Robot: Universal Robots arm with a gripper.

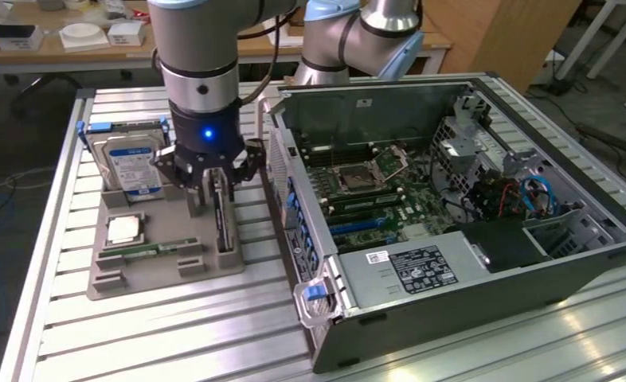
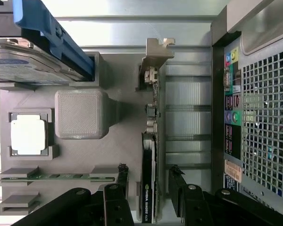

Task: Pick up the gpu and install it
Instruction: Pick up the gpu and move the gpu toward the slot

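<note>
I see the gpu (image 1: 223,223) (image 2: 149,188) standing on edge in a slot of the gray holder tray (image 1: 143,284) (image 2: 125,141), on the tray's side nearest the open computer case (image 1: 451,263) (image 2: 264,117), with its metal bracket toward the tray end that carries the hard drive (image 1: 132,163) (image 2: 33,61). My gripper (image 1: 213,181) (image 2: 148,170) hangs over that slot with its fingers (image 2: 115,197) spread wide, one on each side of the card, and a gap shows at both. Elsewhere on the tray lie the processor chip (image 1: 125,229) (image 2: 29,134) and the memory stick (image 1: 143,251) (image 2: 61,176).
</note>
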